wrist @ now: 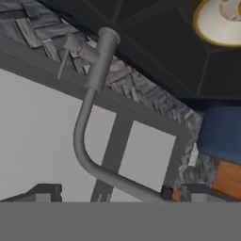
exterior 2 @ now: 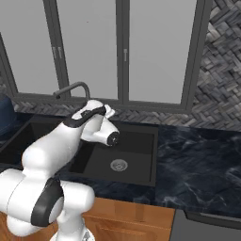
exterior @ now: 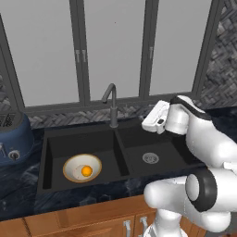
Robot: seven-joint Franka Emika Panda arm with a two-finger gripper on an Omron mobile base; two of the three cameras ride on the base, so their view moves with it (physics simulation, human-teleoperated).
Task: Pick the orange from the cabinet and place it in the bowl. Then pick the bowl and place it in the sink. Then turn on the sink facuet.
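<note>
The bowl (exterior: 69, 163) sits in the left basin of the black sink (exterior: 121, 157), with the orange (exterior: 86, 171) resting inside it. The sink facuet (exterior: 112, 109) rises behind the divider between the two basins. My gripper (exterior: 149, 121) hovers over the right basin, to the right of the faucet and apart from it. In the hand view the faucet's curved spout (wrist: 87, 99) and its side lever (wrist: 70, 49) lie ahead of the gripper (wrist: 117, 195), whose tips stand wide open with nothing between them. The bowl's rim (wrist: 207, 33) shows at the top right. The cabinet shows at the right edge.
A blue toaster (exterior: 14, 139) stands on the counter left of the sink. Window frames (exterior: 83, 55) run close behind the faucet. Dark marble counter (exterior 2: 197, 164) extends to the right of the sink (exterior 2: 136, 155). Wooden drawers with silver handles (exterior: 92, 222) sit below.
</note>
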